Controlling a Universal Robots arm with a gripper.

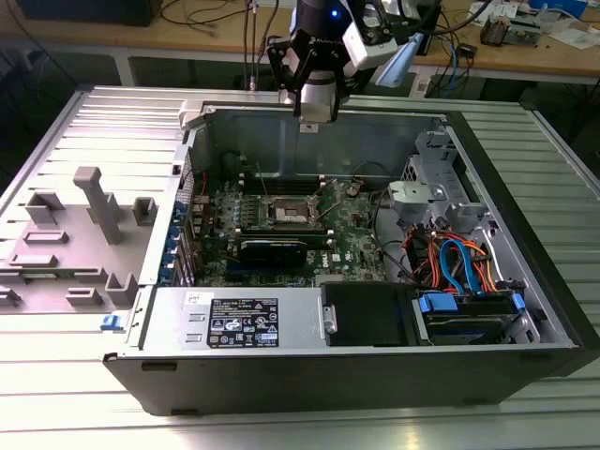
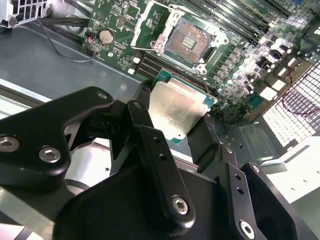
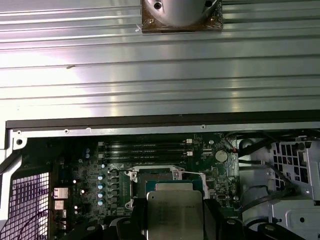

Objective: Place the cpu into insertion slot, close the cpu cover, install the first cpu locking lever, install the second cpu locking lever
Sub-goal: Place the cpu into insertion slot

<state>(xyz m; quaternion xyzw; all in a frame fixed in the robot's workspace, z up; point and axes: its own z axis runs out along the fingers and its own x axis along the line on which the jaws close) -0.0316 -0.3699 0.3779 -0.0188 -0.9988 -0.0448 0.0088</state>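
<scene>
While the ribbed metal tabletop (image 1: 56,412) carries the open computer case (image 1: 309,375), the green motherboard (image 1: 352,246) lies flat on the case floor. Above the case's far wall hangs the claw (image 1: 308,120), clenched on two opposite edges of the cpu (image 2: 177,112), silver top showing. The insertion slot (image 2: 192,42) sits on the motherboard, its contact field bare, well apart from the cpu.
</scene>
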